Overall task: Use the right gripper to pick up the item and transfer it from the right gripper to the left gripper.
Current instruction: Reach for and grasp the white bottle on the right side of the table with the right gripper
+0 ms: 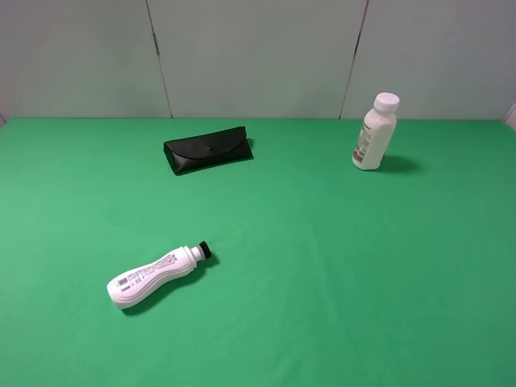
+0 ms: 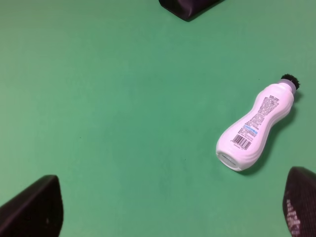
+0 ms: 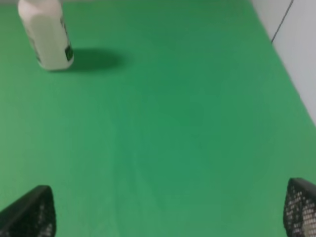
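Overhead view: item (image 1: 376, 133) upright on green table (image 1: 322, 306), far right near the back edge, well apart from black glasses case (image 1: 208, 149) at back centre and curvy white bottle (image 1: 157, 276) lying on its side at front left. Left wrist view: left gripper (image 2: 168, 210) with fingers spread wide and empty over bare cloth, curvy white bottle (image 2: 256, 126) lying near one fingertip. Right wrist view: right gripper (image 3: 168, 212) likewise wide apart, gripping nothing, item (image 3: 47, 37) standing well ahead and off to one side, untouched.
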You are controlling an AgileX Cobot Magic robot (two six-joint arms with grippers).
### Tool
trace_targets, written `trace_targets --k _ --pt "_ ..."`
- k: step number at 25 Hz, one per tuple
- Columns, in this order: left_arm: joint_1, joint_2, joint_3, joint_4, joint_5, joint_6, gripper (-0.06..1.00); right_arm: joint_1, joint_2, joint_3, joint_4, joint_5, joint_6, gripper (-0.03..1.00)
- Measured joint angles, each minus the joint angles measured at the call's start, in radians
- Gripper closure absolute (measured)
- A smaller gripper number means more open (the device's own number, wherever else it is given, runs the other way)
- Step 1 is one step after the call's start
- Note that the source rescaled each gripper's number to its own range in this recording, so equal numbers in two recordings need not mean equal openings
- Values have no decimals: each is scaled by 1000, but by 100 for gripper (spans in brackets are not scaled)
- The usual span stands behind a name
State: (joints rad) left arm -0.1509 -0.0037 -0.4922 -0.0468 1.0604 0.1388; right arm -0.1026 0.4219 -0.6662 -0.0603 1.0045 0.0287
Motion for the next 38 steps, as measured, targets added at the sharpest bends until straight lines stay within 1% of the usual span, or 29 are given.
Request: trace_targets --k 2,6,12,16,21,26,31,34,38 --pt "0 0 0 0 0 0 18 0 132 -63 -1 -19 0 -3" --pt "0 0 0 0 0 0 18 0 384 -194 0 -24 -1 -3" --pt "0 0 0 0 0 0 18 1 689 -387 83 -27 -21 -3" --pt "0 0 0 0 0 0 18 32 845 -496 91 -27 -23 -3" --pt "0 0 0 0 0 0 18 81 1003 -615 91 -22 -29 -3" --pt "0 0 0 0 0 0 18 129 1125 -709 91 12 -29 -3" --pt "0 0 0 0 0 0 18 146 1219 -792 91 18 -22 -3" --pt "0 0 0 0 0 0 18 148 1277 -849 97 42 -19 -3" --pt "0 0 0 0 0 0 18 175 1353 -918 112 59 -15 -3"
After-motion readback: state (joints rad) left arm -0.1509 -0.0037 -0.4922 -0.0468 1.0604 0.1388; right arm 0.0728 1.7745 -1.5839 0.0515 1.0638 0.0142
